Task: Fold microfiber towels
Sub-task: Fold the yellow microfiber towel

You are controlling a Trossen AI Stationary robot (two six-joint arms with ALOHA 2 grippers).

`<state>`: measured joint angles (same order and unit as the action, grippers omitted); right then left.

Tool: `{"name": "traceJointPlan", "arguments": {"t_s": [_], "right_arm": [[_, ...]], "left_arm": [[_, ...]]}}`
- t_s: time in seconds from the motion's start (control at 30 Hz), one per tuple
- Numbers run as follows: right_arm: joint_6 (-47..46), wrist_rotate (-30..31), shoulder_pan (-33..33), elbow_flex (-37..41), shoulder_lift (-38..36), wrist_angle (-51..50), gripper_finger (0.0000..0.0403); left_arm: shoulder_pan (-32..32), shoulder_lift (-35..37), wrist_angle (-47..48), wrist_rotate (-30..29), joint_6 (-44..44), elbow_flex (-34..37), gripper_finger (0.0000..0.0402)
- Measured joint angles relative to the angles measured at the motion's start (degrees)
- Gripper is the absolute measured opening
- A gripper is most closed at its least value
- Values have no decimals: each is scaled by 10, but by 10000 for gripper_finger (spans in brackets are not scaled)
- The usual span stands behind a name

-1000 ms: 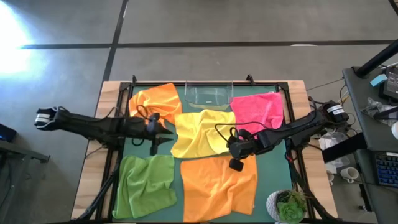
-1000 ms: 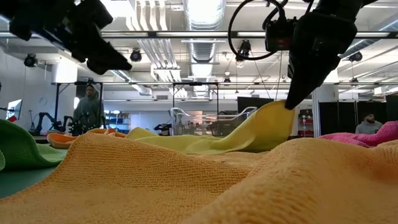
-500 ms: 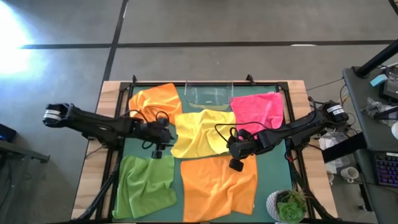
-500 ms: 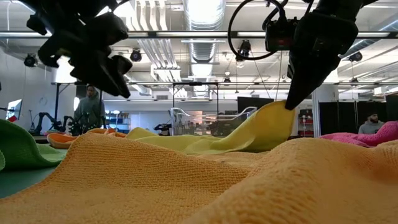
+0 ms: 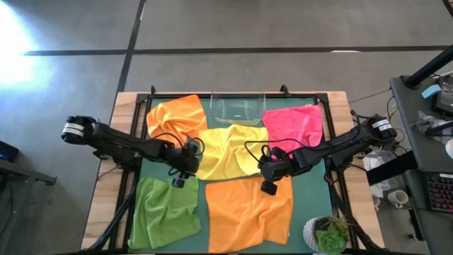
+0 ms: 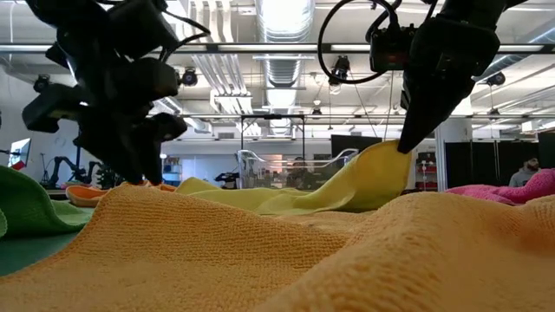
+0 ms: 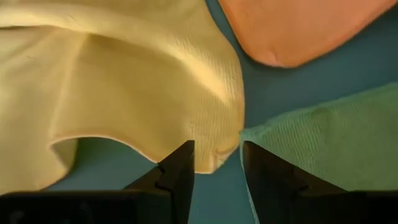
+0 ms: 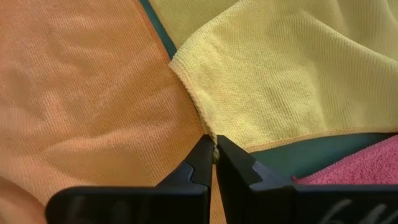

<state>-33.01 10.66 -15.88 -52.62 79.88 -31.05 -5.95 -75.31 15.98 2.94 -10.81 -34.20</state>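
Green matting covers my worktop [image 5: 315,202], and five soft towels lie spread on it. At the far side sit one orange towel [image 5: 177,115] and the pink towel [image 5: 294,126], with a clear bin [image 5: 236,108] between them. In the middle lies the yellow towel [image 5: 226,149]. On the near side are the green towel [image 5: 166,210] and the other orange towel [image 5: 248,211]. My right gripper [image 8: 215,155] has its fingers pressed together on the edge of the yellow towel, right where that edge meets the near orange towel. In the low view I see that corner of the yellow towel [image 6: 373,173] lifted up off the worktop under the right gripper [image 6: 406,143]. My left gripper [image 7: 214,168] is at the other side of the yellow towel, down low over its corner. Its fingers [image 7: 180,171] are spread apart, with the yellow corner showing between them and the green towel [image 7: 323,143] just beside. They hold nothing. A small plant in a white pot [image 5: 325,235] sits at the near right corner of the worktop.
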Motion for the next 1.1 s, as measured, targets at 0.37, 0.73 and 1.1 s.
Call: {"name": "traceJointPlan", "arguments": {"t_s": [0.37,0.73,1.1], "right_arm": [[0,0,0,0,0,0,8],[-4,0,0,0,0,0,8],[-4,0,0,0,0,0,8]], "left_arm": [[0,-53,-7,-1,-20,0,121],[0,-83,-29,-16,-15,-1,108],[0,-72,-35,-22,-8,1,6]]}}
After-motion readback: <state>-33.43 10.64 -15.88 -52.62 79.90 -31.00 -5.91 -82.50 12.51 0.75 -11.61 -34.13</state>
